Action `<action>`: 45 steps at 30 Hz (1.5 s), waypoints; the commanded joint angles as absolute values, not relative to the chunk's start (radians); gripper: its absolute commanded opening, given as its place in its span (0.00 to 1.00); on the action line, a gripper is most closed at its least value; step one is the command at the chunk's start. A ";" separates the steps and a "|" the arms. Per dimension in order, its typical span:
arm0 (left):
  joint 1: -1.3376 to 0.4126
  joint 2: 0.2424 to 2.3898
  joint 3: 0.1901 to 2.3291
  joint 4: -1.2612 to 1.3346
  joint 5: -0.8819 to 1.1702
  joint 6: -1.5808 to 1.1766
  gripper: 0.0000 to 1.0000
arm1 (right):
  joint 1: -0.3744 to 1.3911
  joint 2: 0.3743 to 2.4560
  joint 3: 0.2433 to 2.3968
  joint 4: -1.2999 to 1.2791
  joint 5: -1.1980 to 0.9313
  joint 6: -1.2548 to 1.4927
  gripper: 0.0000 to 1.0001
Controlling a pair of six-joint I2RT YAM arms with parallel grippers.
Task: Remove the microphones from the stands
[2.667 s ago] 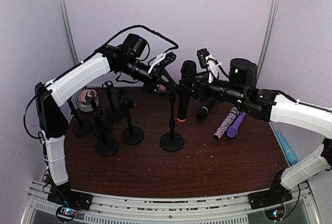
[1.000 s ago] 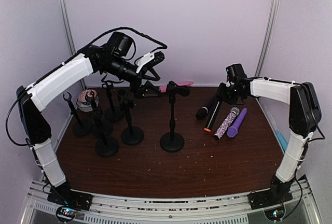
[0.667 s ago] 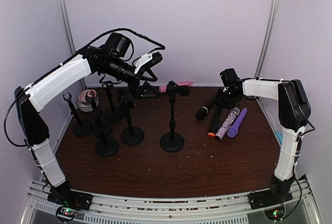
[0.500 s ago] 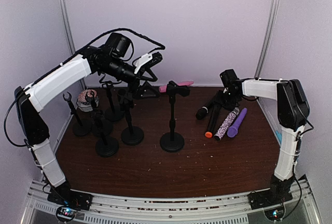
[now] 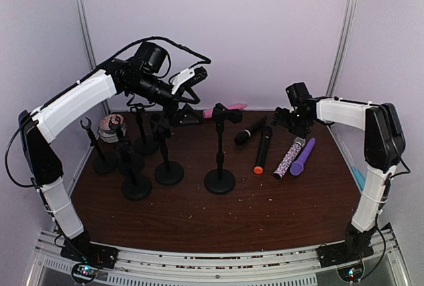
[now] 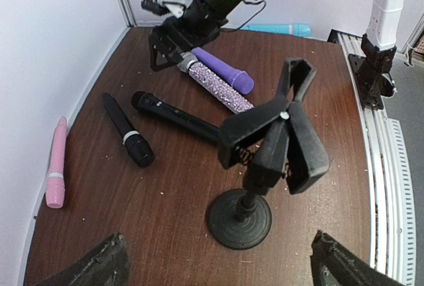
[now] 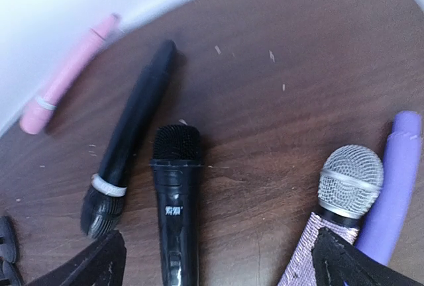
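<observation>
The black microphone (image 5: 262, 150) with an orange end lies flat on the brown table, free of the stand (image 5: 219, 148). Its head (image 7: 177, 143) points toward the back wall. My right gripper (image 5: 289, 119) hovers open just above that head, the fingertips (image 7: 93, 263) well apart and touching nothing. The stand's empty clip (image 6: 275, 134) sits to the right of my left gripper (image 6: 218, 269), which is open and high over the round base (image 6: 238, 218). From above, the left gripper (image 5: 193, 95) hangs up and to the left of the clip (image 5: 225, 112).
A second black microphone (image 5: 248, 132), a pink one (image 5: 224, 108), a glittery one (image 5: 289, 157) and a purple one (image 5: 303, 157) lie near the back right. Several empty black stands (image 5: 136, 167) and a tape roll (image 5: 111, 128) crowd the left. A teal microphone (image 5: 361, 183) lies outside the right edge.
My right gripper opened and let go of the black microphone, which it had lowered from upright to flat on the table. The gripper then drew back a little. The left arm moved a little to the left.
</observation>
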State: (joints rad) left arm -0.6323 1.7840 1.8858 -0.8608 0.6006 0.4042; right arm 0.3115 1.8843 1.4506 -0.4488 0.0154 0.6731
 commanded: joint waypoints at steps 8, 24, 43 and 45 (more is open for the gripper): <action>-0.586 1.755 1.886 -0.802 0.608 0.350 0.98 | 0.270 1.479 1.207 -0.053 -0.269 0.690 1.00; -0.524 1.749 1.897 -0.802 0.637 0.308 0.98 | 1.037 1.238 0.936 -0.154 0.420 0.356 0.89; -0.491 1.732 1.882 -0.832 0.653 0.312 0.98 | 1.071 1.789 1.284 -0.157 0.443 0.380 0.79; -0.487 1.732 1.878 -0.834 0.655 0.314 0.98 | 1.070 1.800 1.288 -0.154 0.439 0.387 0.75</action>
State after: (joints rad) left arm -0.4984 1.7588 1.8847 -0.8387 0.6334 0.3115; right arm 1.0756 1.7718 1.2579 -0.1612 0.4065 0.3595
